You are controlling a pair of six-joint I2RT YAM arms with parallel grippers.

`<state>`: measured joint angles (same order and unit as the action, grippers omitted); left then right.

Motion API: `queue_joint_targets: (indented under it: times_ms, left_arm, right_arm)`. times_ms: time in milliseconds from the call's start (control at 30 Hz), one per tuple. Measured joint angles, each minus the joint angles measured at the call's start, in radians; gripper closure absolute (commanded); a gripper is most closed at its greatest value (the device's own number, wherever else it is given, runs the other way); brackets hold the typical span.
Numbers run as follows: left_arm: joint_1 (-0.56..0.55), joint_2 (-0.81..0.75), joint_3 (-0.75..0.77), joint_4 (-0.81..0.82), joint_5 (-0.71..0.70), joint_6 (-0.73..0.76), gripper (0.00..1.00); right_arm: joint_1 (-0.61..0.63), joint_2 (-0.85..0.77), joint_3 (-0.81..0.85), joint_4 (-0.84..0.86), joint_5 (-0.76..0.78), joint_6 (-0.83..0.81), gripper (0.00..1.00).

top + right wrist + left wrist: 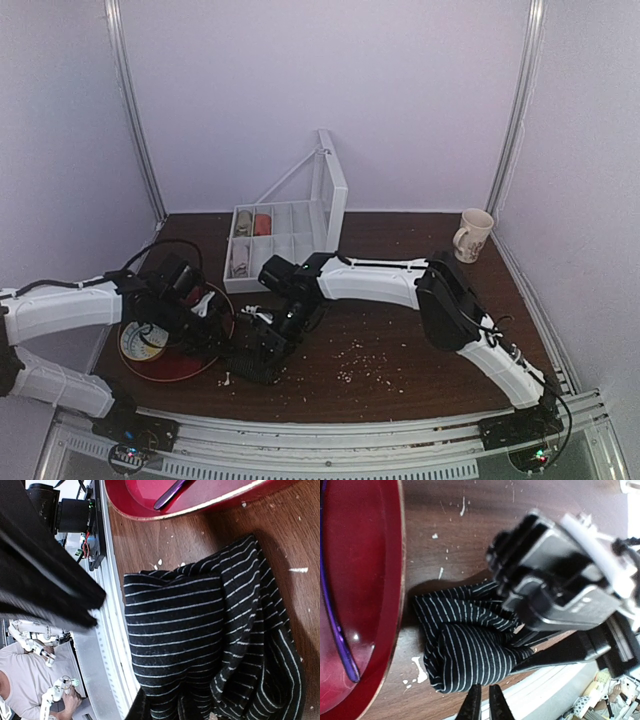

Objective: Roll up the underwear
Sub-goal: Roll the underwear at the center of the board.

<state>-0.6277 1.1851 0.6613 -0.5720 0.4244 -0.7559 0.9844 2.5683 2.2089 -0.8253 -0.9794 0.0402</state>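
Right end effector (172, 712) grips underwear (175, 630), its length along the table (150, 545) edge.

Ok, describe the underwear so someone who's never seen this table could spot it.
On the dark wooden table, look at the near edge, just beside the round red tray. The underwear is the bunched black cloth there, marked by thin pale pinstripes.
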Motion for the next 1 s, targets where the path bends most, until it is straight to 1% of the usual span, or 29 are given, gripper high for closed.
queue_joint_targets:
  times_ms: [300,567,667,733,833,1000]
  left_arm:
    - [-0.037,0.121,0.000,0.065,0.006,-0.001,0.88]
    - [-0.039,0.166,0.006,0.103,-0.002,-0.002,0.89]
    - [-0.047,0.189,0.021,0.103,-0.016,-0.001,0.91]
    - [-0.054,0.206,0.034,0.101,-0.029,-0.001,0.92]
    - [-0.065,0.230,0.047,0.101,-0.046,0.000,0.93]
    - [-0.075,0.246,0.057,0.108,-0.061,0.000,0.94]
  right_arm:
    - [-0.010,0.013,0.008,0.000,-0.028,0.019,1.00]
    - [-0.012,0.013,0.008,0.002,-0.028,0.022,1.00]
    - [-0.013,0.013,0.008,0.003,-0.027,0.030,0.96]
    - [-0.014,0.013,0.005,0.006,-0.028,0.042,0.91]
    - [-0.016,0.007,-0.022,0.032,-0.040,0.057,0.89]
    - [-0.021,-0.049,-0.135,0.139,-0.037,0.092,0.73]
